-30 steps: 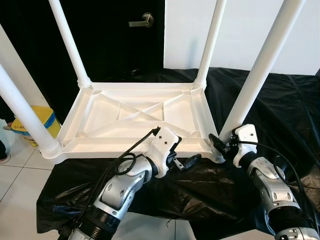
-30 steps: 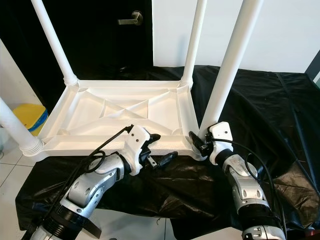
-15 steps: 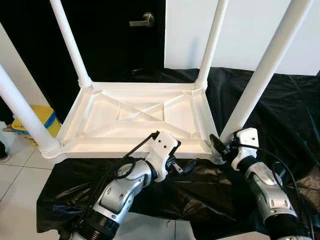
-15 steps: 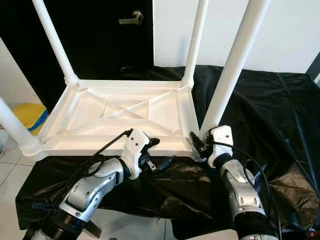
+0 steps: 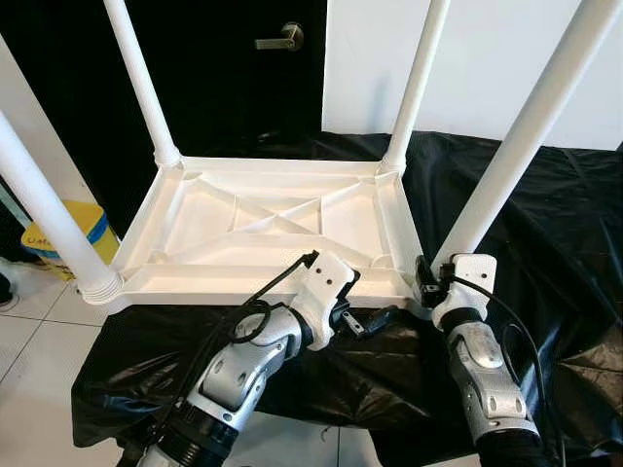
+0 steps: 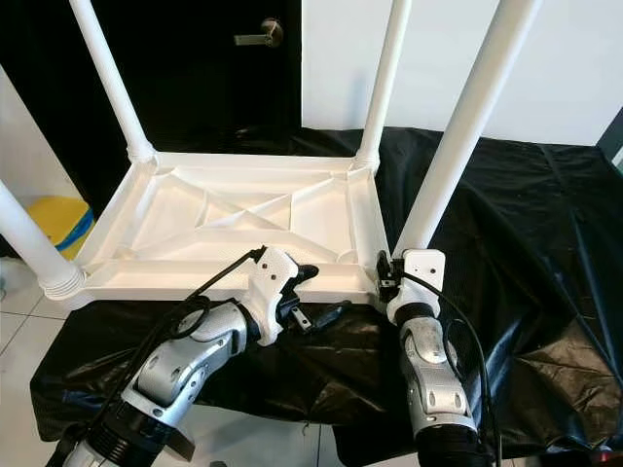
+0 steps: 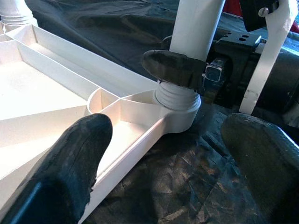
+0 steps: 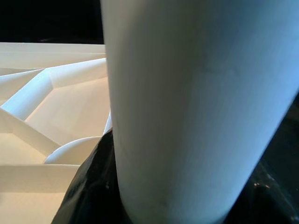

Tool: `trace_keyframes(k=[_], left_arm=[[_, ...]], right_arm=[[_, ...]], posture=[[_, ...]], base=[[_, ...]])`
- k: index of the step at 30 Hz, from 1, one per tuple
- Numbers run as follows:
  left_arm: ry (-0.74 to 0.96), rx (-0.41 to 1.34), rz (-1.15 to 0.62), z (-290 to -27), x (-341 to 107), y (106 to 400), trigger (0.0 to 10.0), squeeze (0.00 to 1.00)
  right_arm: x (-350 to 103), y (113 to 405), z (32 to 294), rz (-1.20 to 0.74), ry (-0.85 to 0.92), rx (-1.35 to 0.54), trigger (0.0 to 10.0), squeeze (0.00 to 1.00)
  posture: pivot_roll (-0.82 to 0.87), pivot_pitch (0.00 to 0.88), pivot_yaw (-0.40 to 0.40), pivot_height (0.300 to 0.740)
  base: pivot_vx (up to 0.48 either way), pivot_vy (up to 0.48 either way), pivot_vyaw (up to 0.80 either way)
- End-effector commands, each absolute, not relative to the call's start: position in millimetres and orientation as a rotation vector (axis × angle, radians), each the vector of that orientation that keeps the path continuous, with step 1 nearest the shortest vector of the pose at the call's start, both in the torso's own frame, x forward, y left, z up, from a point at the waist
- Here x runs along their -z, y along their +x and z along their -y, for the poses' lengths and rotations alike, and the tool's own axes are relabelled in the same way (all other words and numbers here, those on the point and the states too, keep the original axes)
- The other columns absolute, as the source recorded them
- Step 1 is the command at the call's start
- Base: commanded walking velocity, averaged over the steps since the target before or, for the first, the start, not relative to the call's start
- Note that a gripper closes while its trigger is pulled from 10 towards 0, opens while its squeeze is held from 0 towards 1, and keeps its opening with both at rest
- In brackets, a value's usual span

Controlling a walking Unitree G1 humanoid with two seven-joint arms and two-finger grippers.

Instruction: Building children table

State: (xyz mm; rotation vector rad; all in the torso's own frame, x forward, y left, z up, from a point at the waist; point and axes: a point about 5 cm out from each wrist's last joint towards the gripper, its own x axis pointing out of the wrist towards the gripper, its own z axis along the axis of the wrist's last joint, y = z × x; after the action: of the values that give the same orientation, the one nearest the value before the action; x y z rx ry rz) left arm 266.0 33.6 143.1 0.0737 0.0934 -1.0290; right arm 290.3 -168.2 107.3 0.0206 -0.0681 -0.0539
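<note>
Children's table lies upside down on a black sheet, four legs up. Right end effector is clamped on the near right leg at its socket; left end effector, fingers apart, hovers beside that corner. Plastic looks light, stiff, smooth; gripping low near sockets seems safest.

All four white legs of the upturned children's table run out past the edges of the head views, so their ends cannot be seen. The black sheet hides whatever worktop lies beneath. The right gripper sits behind its white wrist housing, its jaws mostly hidden against the near right leg. The yellow object is partly hidden behind the near left leg.
</note>
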Motion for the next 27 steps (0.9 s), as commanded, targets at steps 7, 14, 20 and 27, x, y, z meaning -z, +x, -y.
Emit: trace_keyframes(k=[7,14,20,27], left_arm=[[0.081,1.069,-0.078,-31,-147,267,10.0,0.0],[0.087,1.06,-0.079,-34,-147,270,10.0,0.0],[0.094,1.054,-0.081,-38,-148,271,10.0,0.0],[0.102,1.052,-0.081,-40,-149,273,10.0,0.0]], right_arm=[[-116,289,169,0.118,0.012,-0.006,10.0,1.0],[-119,288,184,0.12,-0.026,-0.114,10.0,1.0],[-119,292,189,0.085,-0.06,-0.306,10.0,1.0],[-114,300,181,0.022,-0.112,-0.514,10.0,0.0]], posture=[[-0.09,0.024,-0.057,0.74],[-0.09,0.03,-0.052,0.74],[-0.08,0.037,-0.041,0.74],[-0.07,0.045,-0.038,0.74]], base=[[0.0,0.0,0.0],[0.0,0.0,0.0],[0.0,0.0,0.0],[0.0,0.0,0.0]])
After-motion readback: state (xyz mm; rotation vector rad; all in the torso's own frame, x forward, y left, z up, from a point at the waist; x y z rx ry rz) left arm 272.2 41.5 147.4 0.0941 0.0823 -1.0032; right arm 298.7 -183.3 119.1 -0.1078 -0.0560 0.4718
